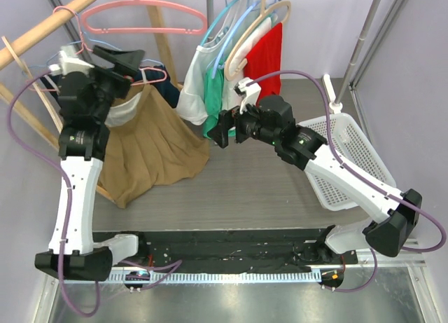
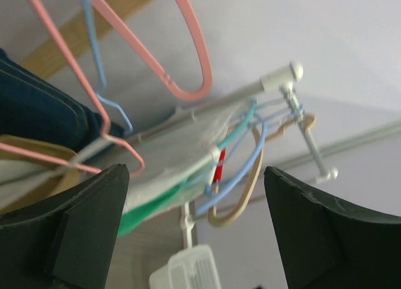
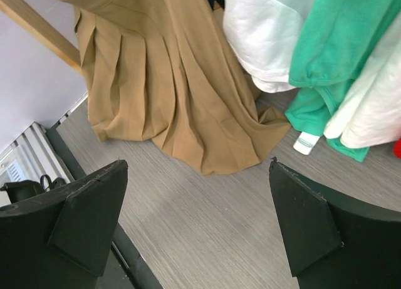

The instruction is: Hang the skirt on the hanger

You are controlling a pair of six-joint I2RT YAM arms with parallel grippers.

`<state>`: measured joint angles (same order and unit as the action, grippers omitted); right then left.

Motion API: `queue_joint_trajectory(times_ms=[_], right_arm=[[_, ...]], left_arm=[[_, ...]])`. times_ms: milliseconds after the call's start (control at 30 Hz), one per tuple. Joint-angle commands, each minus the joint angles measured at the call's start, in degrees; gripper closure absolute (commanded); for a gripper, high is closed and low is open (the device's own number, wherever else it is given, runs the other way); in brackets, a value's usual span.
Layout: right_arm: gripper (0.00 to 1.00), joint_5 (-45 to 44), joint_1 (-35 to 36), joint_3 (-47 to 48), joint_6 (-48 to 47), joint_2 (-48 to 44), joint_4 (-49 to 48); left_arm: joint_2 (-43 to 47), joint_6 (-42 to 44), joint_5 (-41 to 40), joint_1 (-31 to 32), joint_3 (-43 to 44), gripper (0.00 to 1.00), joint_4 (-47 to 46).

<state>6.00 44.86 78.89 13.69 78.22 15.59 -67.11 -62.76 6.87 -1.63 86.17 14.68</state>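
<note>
The tan pleated skirt (image 1: pixel 150 137) hangs at the left with its top up by a thin pink hanger (image 1: pixel 155 75), and its hem pools on the table. I cannot tell how it is attached. My left gripper (image 1: pixel 128 65) is raised beside that hanger, open and empty. In the left wrist view the gripper (image 2: pixel 197 232) is open, with pink hanger wire (image 2: pixel 119 138) and a tan strip of skirt (image 2: pixel 28 150) at the left. My right gripper (image 1: pixel 220 130) is open and empty to the right of the skirt. In the right wrist view the gripper (image 3: pixel 197 226) hovers over the table in front of the skirt hem (image 3: pixel 188 107).
A large pink hanger (image 1: pixel 143 18) hangs on the wooden rail (image 1: pixel 49 22). White, green and red garments (image 1: pixel 217 85) hang on a metal rack behind my right gripper. A white basket (image 1: pixel 350 162) lies at the right. Dark jeans (image 2: pixel 37 113) hang by the skirt.
</note>
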Motion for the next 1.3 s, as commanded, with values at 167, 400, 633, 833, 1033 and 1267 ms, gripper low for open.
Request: queue_joint_trajectory(times_ms=[167, 400, 633, 833, 1033, 1267], right_arm=[[0.0, -9.5, -2.76, -1.81, 3.88, -6.14, -1.53], [0.0, -16.02, -8.99, -6.55, 7.92, -12.55, 2.06], [0.0, -18.04, -12.6, -13.4, 9.24, -16.86, 6.55], [0.0, -18.48, -13.75, -16.92, 10.03, -19.15, 8.75], [0.0, -18.57, -14.1, -20.09, 11.0, -19.42, 9.1], [0.0, -19.89, -14.36, -22.9, 11.79, -20.12, 8.57]], left_arm=[[-0.74, 19.67, -9.94, 22.97, 1.28, 0.07, 11.14], [-1.88, 30.83, -20.38, 37.02, 0.23, 0.06, 20.1], [1.36, 30.78, -33.58, 46.1, -9.08, 0.06, 25.57], [6.81, 27.35, -36.14, 46.89, -16.72, 0.05, 24.87], [8.58, 26.11, -38.95, 46.81, -19.81, 0.05, 26.72], [8.58, 23.74, -39.75, 46.89, -22.71, 0.04, 27.42]])
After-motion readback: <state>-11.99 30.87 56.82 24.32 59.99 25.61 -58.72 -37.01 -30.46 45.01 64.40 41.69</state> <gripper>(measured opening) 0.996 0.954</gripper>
